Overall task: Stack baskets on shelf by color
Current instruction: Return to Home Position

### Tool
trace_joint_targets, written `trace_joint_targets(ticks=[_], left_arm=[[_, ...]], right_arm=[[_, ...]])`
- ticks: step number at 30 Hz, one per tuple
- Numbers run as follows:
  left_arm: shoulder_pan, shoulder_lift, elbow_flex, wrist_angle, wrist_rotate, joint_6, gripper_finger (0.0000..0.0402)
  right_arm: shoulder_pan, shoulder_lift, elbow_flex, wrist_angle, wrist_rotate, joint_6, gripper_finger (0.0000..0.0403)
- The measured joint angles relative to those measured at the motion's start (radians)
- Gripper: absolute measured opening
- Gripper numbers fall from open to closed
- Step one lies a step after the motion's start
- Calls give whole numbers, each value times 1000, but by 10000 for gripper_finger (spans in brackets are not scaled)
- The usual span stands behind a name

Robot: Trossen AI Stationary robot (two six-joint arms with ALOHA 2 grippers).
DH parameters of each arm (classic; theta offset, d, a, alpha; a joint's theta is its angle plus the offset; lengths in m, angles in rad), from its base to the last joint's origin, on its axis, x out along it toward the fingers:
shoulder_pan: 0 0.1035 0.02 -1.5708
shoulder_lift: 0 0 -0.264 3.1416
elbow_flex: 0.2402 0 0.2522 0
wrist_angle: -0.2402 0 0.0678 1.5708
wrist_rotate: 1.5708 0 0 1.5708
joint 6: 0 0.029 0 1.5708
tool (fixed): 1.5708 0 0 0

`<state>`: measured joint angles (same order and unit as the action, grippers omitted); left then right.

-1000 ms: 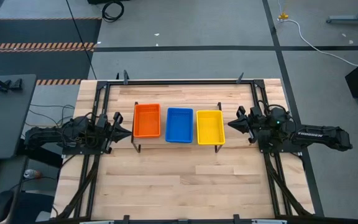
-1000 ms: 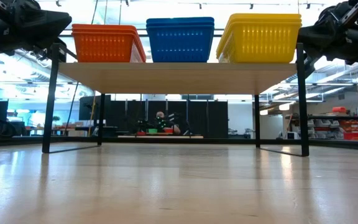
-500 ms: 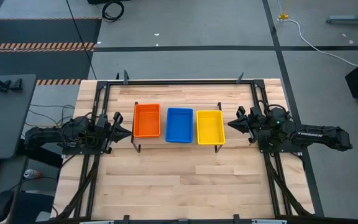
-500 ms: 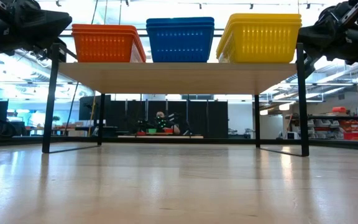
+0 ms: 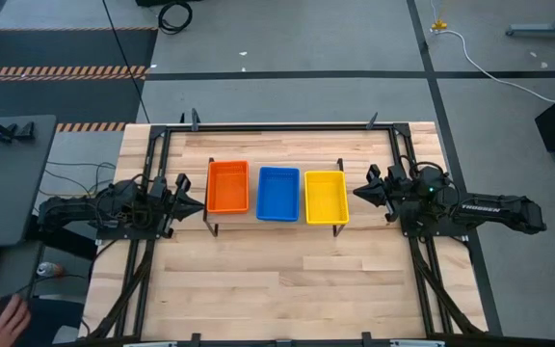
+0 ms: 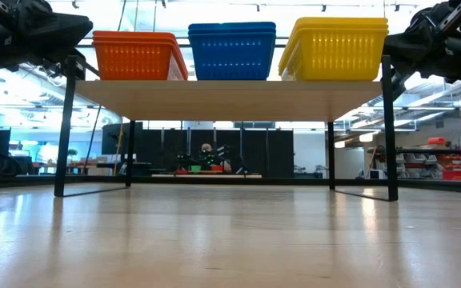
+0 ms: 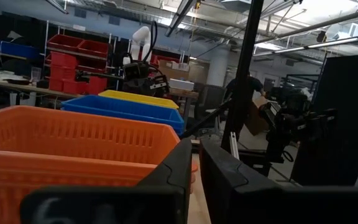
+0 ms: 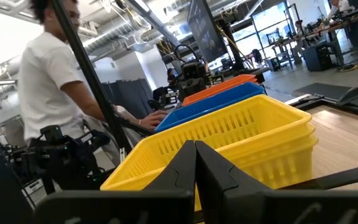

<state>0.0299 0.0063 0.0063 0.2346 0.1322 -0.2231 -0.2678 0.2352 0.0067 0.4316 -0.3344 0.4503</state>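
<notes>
Baskets sit in 3 single-colour stacks along the shelf: 1 orange stack at its left end, 1 blue stack in the middle and 1 yellow stack at its right end, side by side. How many baskets each stack holds cannot be counted.

The shelf stands on black legs midway between the left and right edges of the pale wood surface.

The left tool hovers just off the shelf's left end, its fingers drawn almost together with a thin slit between them, pinching nothing. The right tool hovers just off the shelf's right end, its fingers pressed together on nothing.

Beyond the surface lies a workshop with red storage bins, dark partitions and ceiling lights. 1 person in a white shirt stands close by, and 1 hand shows off the surface's near left corner.
</notes>
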Motion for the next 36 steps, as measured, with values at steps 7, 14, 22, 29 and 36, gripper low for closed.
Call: trace_joint_targets(ticks=[7, 14, 22, 29, 36], left_arm=[[0, 0, 0, 0, 0, 0, 30], [0, 0, 0, 0, 0, 0, 32], [0, 0, 0, 0, 0, 0, 37], [0, 0, 0, 0, 0, -1, 28], [0, 0, 0, 0, 0, 0, 35]], right_arm=[[0, 0, 0, 0, 0, 0, 9], [0, 0, 0, 0, 0, 0, 9], [0, 0, 0, 0, 0, 0, 9], [0, 0, 0, 0, 0, 0, 9], [0, 0, 0, 0, 0, 0, 9]])
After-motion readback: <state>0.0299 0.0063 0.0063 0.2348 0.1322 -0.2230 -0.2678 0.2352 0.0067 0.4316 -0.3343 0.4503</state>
